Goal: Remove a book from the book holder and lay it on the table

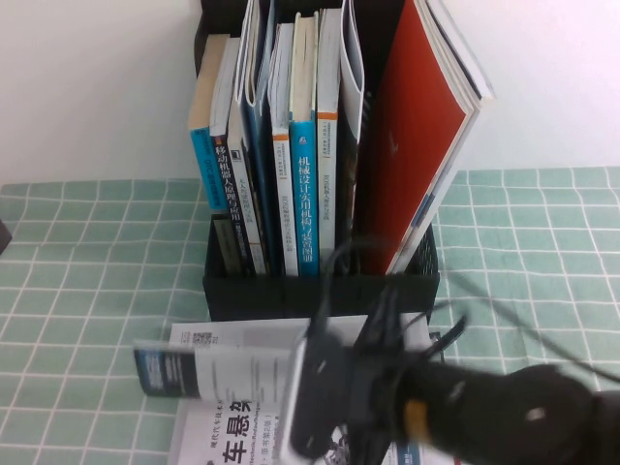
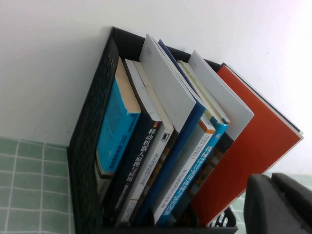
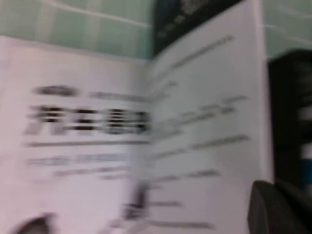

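Note:
The black book holder [image 1: 320, 291] [image 2: 87, 161] stands at the back of the table [image 1: 87, 291], full of upright books. In front of it the book [image 1: 232, 373] [image 3: 209, 122], thin and white with a dark block at its far left end, hangs blurred just above the table. My right gripper [image 1: 315, 387] [image 3: 280, 209] is shut on its right edge, and the black arm reaches in from the lower right. My left gripper [image 2: 273, 204] is out of the high view. It is shut on nothing and hovers to the side of the holder.
A white magazine with large black characters [image 1: 228, 431] [image 3: 73, 122] lies flat under the held book. A red-covered magazine [image 1: 417, 136] [image 2: 248, 156] leans in the holder's right end. A white wall rises behind. Green grid cloth shows left and right of the holder.

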